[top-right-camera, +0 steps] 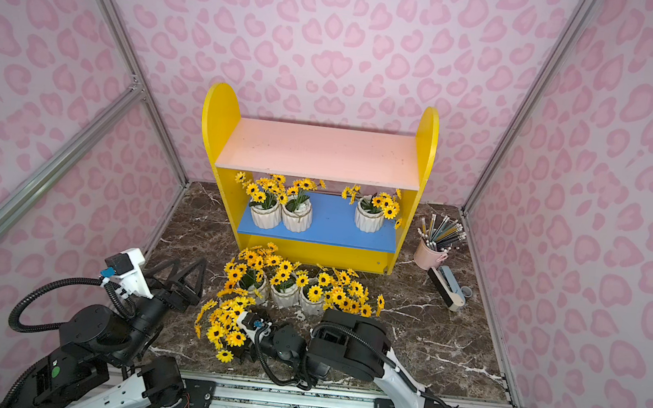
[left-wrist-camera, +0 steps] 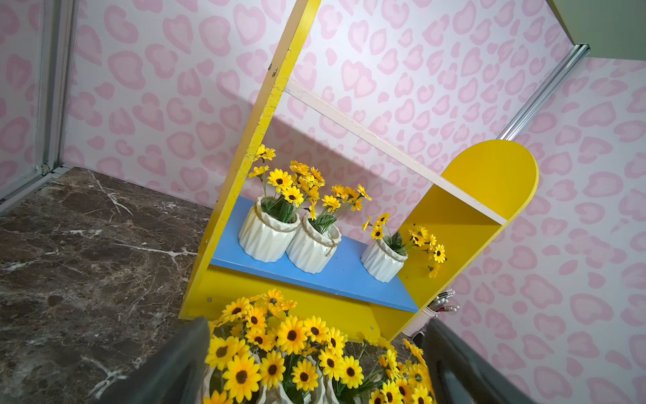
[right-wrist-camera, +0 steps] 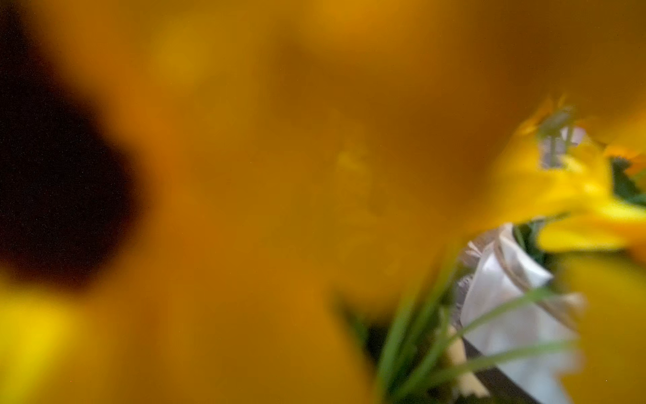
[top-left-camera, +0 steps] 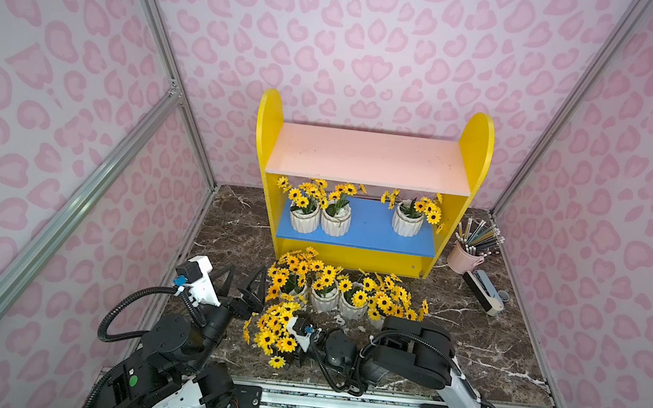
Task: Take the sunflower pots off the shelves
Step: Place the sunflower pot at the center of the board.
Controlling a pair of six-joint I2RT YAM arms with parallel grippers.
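The yellow shelves point(top-left-camera: 360, 259) stand at the back; the pink upper board point(top-left-camera: 370, 157) is bare. Three sunflower pots point(top-left-camera: 304, 221) point(top-left-camera: 335, 220) point(top-left-camera: 407, 222) stand on the blue board, also in the left wrist view point(left-wrist-camera: 265, 238). Several more pots point(top-left-camera: 324, 299) are grouped on the marble floor before the unit. My left gripper point(top-left-camera: 246, 273) point(left-wrist-camera: 314, 323) is open, just left of that group, holding nothing. My right wrist point(top-left-camera: 300, 329) is buried in the front flower bunch point(top-left-camera: 274, 333); its jaws are hidden. Blurred petals fill the right wrist view beside a white pot point(right-wrist-camera: 517, 297).
A pink cup of pencils point(top-left-camera: 461, 258) and a black-and-white desk tool point(top-left-camera: 482, 292) sit right of the shelf unit. Pink patterned walls close in on three sides. A metal rail point(top-left-camera: 335, 407) runs along the front edge.
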